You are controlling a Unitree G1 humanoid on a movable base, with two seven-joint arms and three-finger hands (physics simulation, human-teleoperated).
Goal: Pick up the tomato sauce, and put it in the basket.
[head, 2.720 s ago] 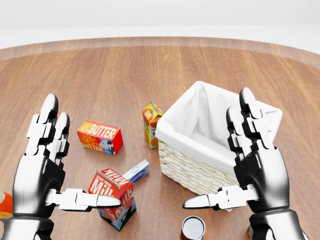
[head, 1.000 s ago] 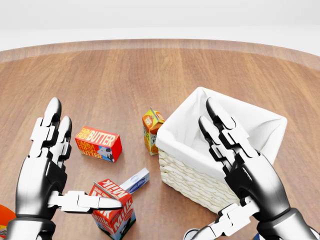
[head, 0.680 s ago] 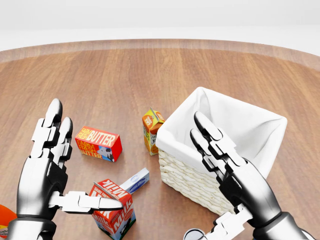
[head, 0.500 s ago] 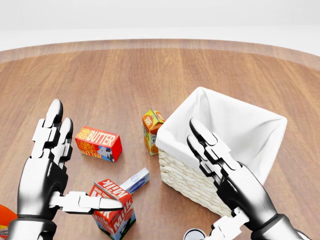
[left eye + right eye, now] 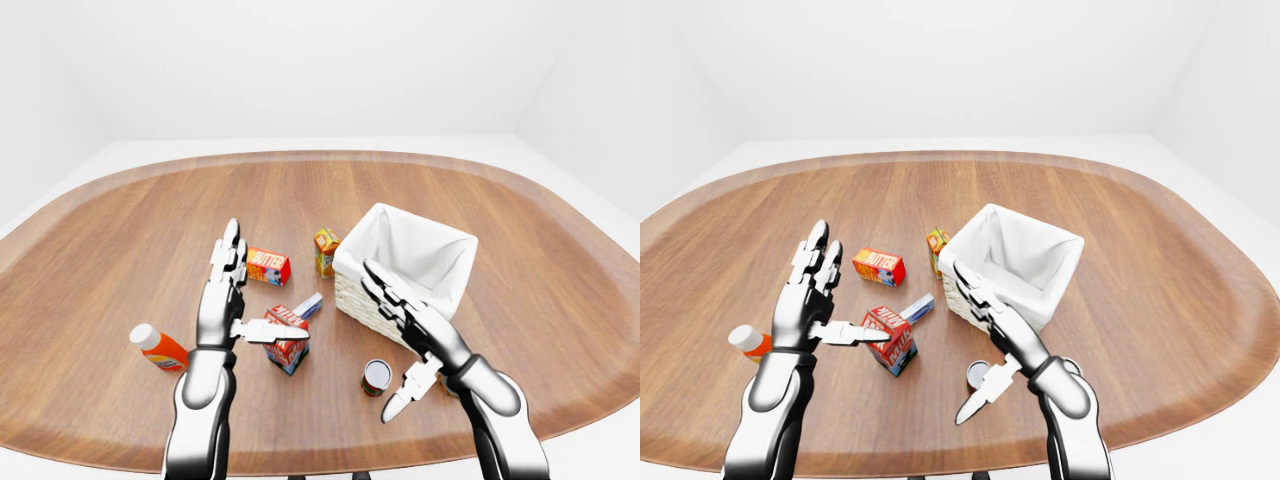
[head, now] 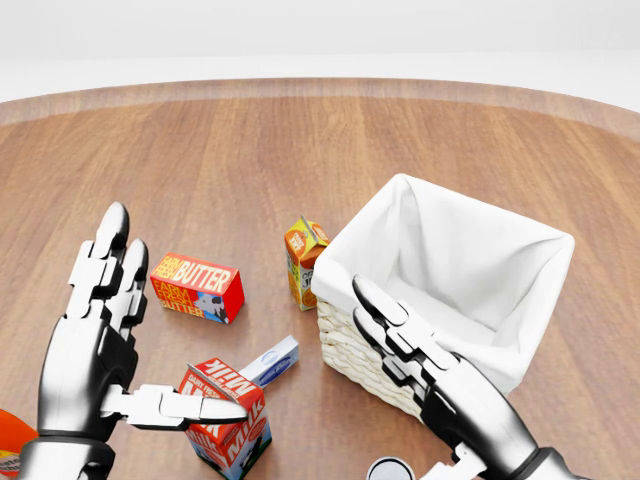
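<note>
The tomato sauce can point(image 5: 376, 376), red with a pale lid, stands on the wooden table just below the basket in the left-eye view. Only its lid point(image 6: 390, 468) shows at the bottom edge of the head view. The wicker basket point(image 5: 420, 222) has a white cloth lining and nothing shows inside it. My right hand point(image 5: 392, 342) is open, its fingers stretched over the basket's near wall and its thumb hanging just right of the can, not touching it. My left hand point(image 5: 262, 295) is open too, raised upright just left of the milk carton point(image 5: 285, 345).
A butter box point(image 5: 268, 266), an orange juice carton point(image 5: 326, 250) and a small blue-white box point(image 5: 308, 305) lie left of the basket. An orange bottle point(image 5: 158, 347) with a white cap lies at the far left. The table's near edge runs close below the can.
My right hand has sunk and slid left in the head view, from in front of the basket down to its near wall, fingers still spread. The left hand has barely moved.
</note>
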